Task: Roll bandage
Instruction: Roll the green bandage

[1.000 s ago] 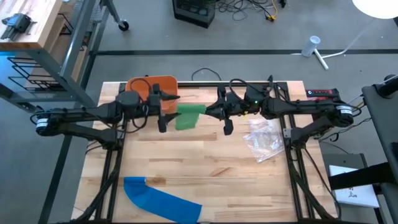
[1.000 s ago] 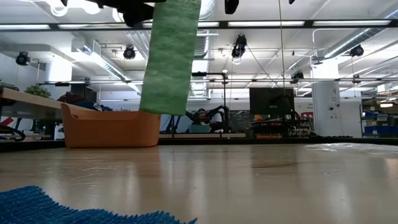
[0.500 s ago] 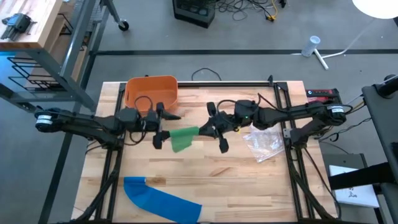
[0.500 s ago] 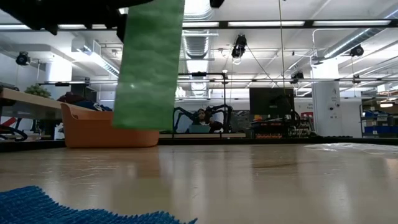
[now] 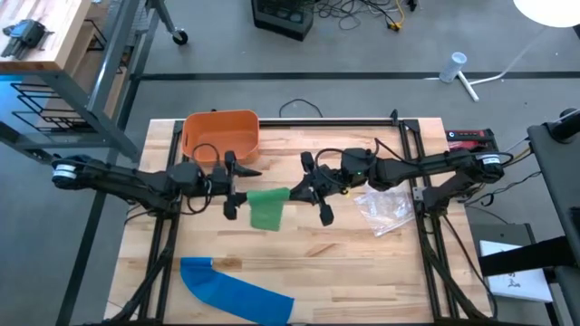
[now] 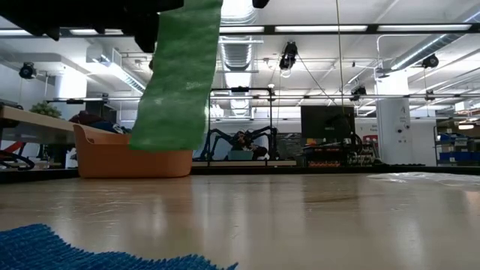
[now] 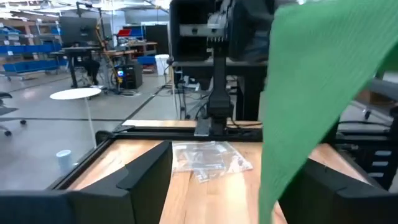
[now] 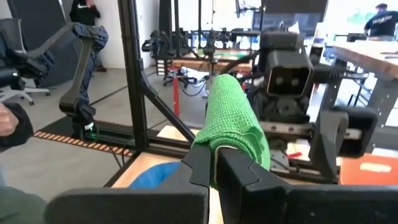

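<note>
Near the centre of the high view, the right gripper is pinched tight on the top end of the green woven bandage strip, and the right wrist view shows the rolled part of the cloth jutting out from between its closed fingertips. The strip hangs free in the air; in the low view its lower edge ends well above the pale wooden table. Over the last second both arms have come away from the orange plastic bin at the upper left of the table and toward the table's middle, carrying the strip with them, and the hanging cloth now swings at a slight slant. The left gripper sits just beside the strip with its fingers still apart, though they have begun to narrow. That narrowing suggests the left gripper is about to take hold of the strip so that rolling can go on; a roll has already formed at the strip's top end. A blue cloth lies at the lower left of the table, and a clear plastic wrapper lies to the right.
</note>
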